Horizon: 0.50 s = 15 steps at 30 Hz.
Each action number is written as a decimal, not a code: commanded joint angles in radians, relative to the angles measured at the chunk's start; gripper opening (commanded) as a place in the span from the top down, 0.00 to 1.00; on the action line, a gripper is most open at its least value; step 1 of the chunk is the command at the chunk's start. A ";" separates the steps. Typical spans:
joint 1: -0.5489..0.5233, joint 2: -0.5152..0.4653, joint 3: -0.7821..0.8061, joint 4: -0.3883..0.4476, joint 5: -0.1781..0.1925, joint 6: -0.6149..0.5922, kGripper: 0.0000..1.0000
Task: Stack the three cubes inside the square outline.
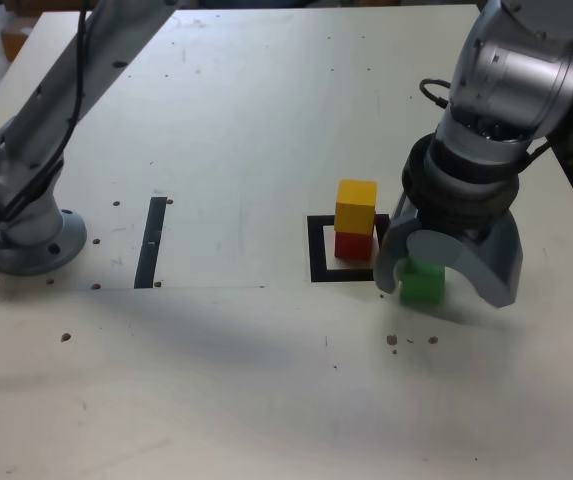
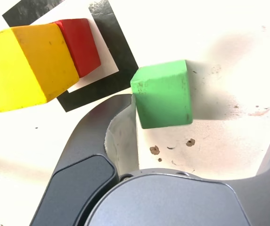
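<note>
While two stacked, one green cube point(image 1: 423, 282) apart.

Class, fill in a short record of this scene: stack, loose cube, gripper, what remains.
Stack: yellow cube on red cube, inside the square outline
Loose cube: green cube, on the table beside the outline
Gripper: gripper open, jaws either side of the green cube, not closed on it
Remaining: green cube onto the stack

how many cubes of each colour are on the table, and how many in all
red cube: 1
yellow cube: 1
green cube: 1
total: 3
</note>
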 commanded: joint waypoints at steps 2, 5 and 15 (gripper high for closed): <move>0.014 0.024 -0.017 -0.001 -0.004 0.014 0.03; 0.025 0.036 -0.027 0.000 -0.002 0.026 0.06; 0.065 0.043 -0.026 0.005 0.016 0.055 0.09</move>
